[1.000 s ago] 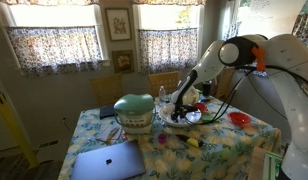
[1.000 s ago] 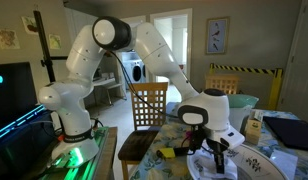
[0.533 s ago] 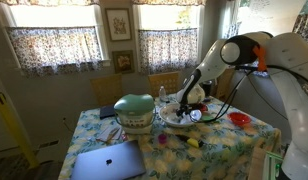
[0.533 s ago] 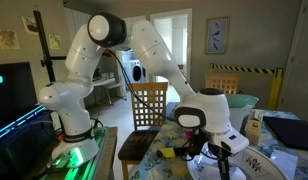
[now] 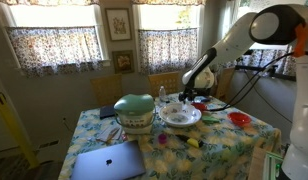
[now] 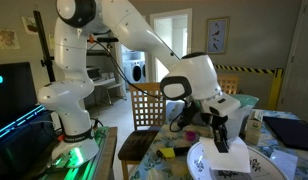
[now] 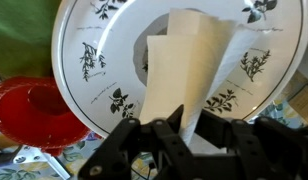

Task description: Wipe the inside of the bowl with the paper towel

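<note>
Light source: daylight through the curtained windows [image 5: 54, 15] at the far wall — panes blown out white.
Room: dim and warm away from the glass in an exterior view.
Glare: green glow at the robot base [image 6: 69, 155], near left.
Wrist view: bright, washed-out paper towel [image 7: 184, 75]; gripper [image 7: 184, 150] dark — soft focus, blurred edges.

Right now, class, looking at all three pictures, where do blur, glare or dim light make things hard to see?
Wrist view: the claw is dark and blurred against the paper towel and bowl. Exterior view: the windows glare, leaving the room dim. Exterior view: the bright doorway washes out, and the bowl is soft.
</note>
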`<state>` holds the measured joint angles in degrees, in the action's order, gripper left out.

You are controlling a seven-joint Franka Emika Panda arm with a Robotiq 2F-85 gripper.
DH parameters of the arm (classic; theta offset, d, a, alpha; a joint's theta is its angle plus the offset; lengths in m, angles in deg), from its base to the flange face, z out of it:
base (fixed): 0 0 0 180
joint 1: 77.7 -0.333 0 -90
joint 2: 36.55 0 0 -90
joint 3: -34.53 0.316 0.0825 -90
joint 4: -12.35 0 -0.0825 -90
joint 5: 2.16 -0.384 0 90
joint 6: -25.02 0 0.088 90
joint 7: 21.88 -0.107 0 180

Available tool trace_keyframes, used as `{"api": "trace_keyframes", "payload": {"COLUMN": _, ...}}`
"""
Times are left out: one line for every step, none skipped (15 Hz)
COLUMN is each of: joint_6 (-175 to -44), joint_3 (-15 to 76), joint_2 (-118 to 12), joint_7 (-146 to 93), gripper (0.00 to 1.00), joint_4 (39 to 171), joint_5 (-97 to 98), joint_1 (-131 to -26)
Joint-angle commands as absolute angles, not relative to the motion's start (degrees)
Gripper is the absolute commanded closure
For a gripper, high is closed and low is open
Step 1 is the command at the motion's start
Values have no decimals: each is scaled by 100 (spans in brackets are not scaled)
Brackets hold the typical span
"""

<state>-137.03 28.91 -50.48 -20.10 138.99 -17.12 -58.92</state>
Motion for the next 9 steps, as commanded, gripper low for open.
{"api": "trace_keyframes", "payload": {"joint_6": -13646, "joint_3": 2694, "joint_2": -3961, "joint_7": -2017, "gripper": 97, "joint_4": 15000, "joint_5": -1810, "joint_1": -5993}}
{"api": "trace_keyframes", "payload": {"joint_6": -13685, "joint_3": 2588, "joint_2": -3774, "joint_7": -2078, "gripper": 97, "joint_4": 15278, "joint_5": -1745, "joint_1": -6023}}
{"api": "trace_keyframes", "payload": {"joint_6": -13769, "joint_3": 2475, "joint_2": -3658, "joint_7": -2200, "gripper": 97, "joint_4": 15532, "joint_5": -1608, "joint_1": -6053}}
{"api": "trace_keyframes", "payload": {"joint_6": -13736, "joint_3": 2391, "joint_2": -3514, "joint_7": -2280, "gripper": 97, "joint_4": 15771, "joint_5": -1565, "joint_1": -6054}}
{"api": "trace_keyframes", "payload": {"joint_6": -13764, "joint_3": 2284, "joint_2": -3415, "joint_7": -2448, "gripper": 97, "joint_4": 16027, "joint_5": -1447, "joint_1": -6043}}
{"api": "trace_keyframes", "payload": {"joint_6": -13803, "joint_3": 2199, "joint_2": -3358, "joint_7": -2564, "gripper": 97, "joint_4": 16243, "joint_5": -1366, "joint_1": -6021}}
{"api": "trace_keyframes", "payload": {"joint_6": -13883, "joint_3": 2113, "joint_2": -3275, "joint_7": -2794, "gripper": 97, "joint_4": 16498, "joint_5": -1186, "joint_1": -5989}}
{"api": "trace_keyframes", "payload": {"joint_6": -13920, "joint_3": 2033, "joint_2": -3241, "joint_7": -2984, "gripper": 97, "joint_4": 16687, "joint_5": -1052, "joint_1": -5944}}
{"api": "trace_keyframes", "payload": {"joint_6": -14029, "joint_3": 1952, "joint_2": -3260, "joint_7": -3221, "gripper": 97, "joint_4": 16874, "joint_5": -878, "joint_1": -5889}}
